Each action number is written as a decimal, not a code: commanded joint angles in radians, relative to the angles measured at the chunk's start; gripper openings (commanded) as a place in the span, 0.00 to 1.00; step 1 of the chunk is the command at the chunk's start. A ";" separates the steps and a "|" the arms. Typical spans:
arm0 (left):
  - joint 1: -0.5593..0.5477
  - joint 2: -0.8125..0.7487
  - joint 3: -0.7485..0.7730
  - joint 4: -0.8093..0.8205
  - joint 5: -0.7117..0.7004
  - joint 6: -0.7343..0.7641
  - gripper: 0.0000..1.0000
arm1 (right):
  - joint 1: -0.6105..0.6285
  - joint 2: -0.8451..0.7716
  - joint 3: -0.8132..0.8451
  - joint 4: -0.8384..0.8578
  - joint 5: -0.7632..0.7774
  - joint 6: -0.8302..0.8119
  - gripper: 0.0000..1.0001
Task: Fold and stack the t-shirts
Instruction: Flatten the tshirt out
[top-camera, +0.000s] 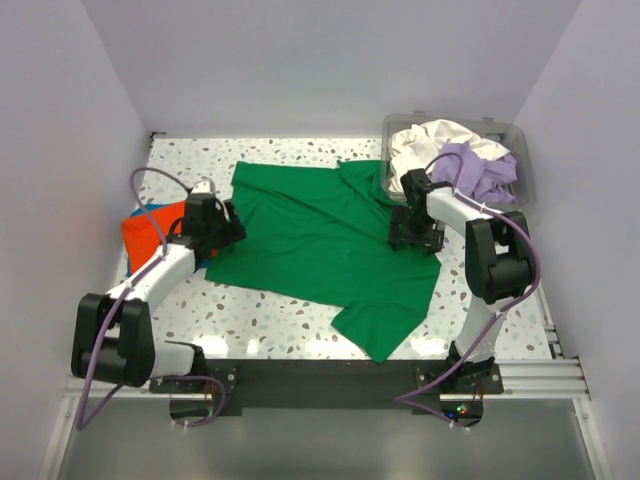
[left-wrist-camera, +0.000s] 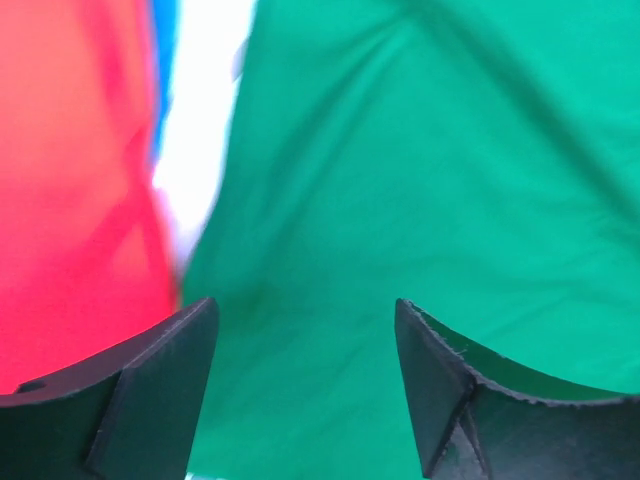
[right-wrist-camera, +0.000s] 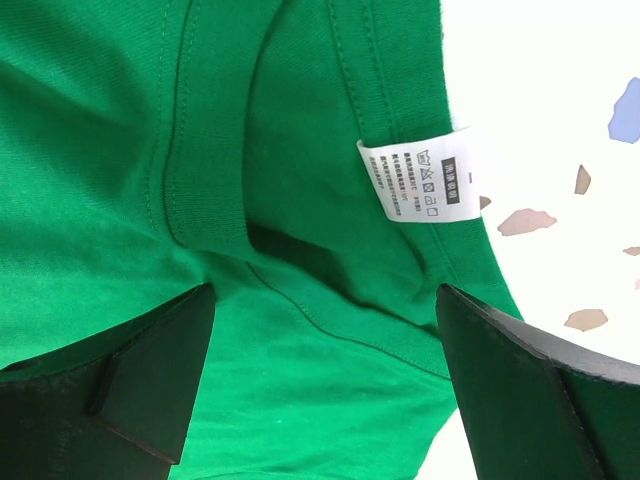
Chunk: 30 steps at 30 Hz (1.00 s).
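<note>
Green t-shirt (top-camera: 320, 240) sits under both your grippers: the left gripper (left-wrist-camera: 305, 310) hangs spread wide over its left edge, just beside the orange t-shirt (left-wrist-camera: 70, 200), and the right gripper (right-wrist-camera: 325, 295), spread even wider, straddles the collar by the care label (right-wrist-camera: 420, 180). Judged: you hold opposite ends so both can pinch for one fold. It lies mostly flat mid-table (top-camera: 260, 310); the white t-shirt (top-camera: 430, 140) and lavender t-shirt (top-camera: 480, 170) sit bunched in the bin (top-camera: 522, 150).

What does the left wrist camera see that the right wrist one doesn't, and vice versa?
Only the left wrist view: a soft orange t-shirt at the left, with a thin blue cloth edge beside it. Only the right wrist view: a white printed care label sewn by the collar seam. Both: the bright green t-shirt under open fingers, of the left gripper and the right gripper.
</note>
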 joint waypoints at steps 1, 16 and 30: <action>0.028 -0.078 -0.098 -0.058 -0.143 -0.060 0.74 | -0.004 -0.006 0.003 -0.010 -0.020 0.010 0.95; 0.200 -0.155 -0.236 -0.108 -0.093 -0.047 0.45 | -0.004 -0.031 -0.014 -0.016 -0.015 0.024 0.95; 0.198 -0.194 -0.302 -0.127 -0.029 -0.057 0.41 | -0.004 -0.031 -0.020 -0.019 -0.015 0.029 0.95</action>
